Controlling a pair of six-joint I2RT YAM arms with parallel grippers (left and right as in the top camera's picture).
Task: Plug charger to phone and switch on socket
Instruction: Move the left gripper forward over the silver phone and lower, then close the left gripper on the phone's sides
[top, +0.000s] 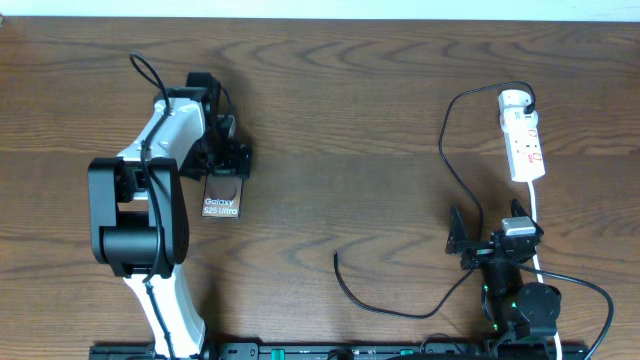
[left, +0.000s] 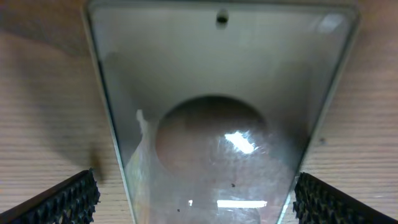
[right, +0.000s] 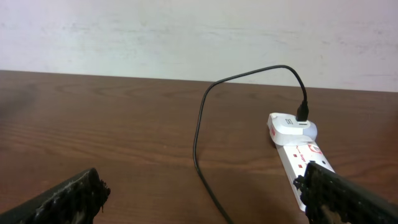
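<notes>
The phone (top: 221, 203), a dark-brown slab with white "Galaxy" lettering, lies flat on the table at the left. My left gripper (top: 226, 165) is open just above it, with a finger on either side of its middle. In the left wrist view the phone's glass (left: 217, 81) fills the space between the left gripper's fingers (left: 196, 190). The socket (top: 524, 140) is a white strip at the right. The charger cable (top: 450, 165) runs from a white adapter (top: 515, 100) plugged into the socket, and its free tip (top: 337, 258) lies on the table. My right gripper (top: 490, 228) is open and empty, below the socket.
In the right wrist view the right gripper (right: 202, 183) points at the charger cable (right: 199, 137) and the socket (right: 298, 155), with the adapter (right: 287, 126) at the strip's far end. The socket's white cord (top: 537, 215) runs past the right arm. A pale wall stands behind the table.
</notes>
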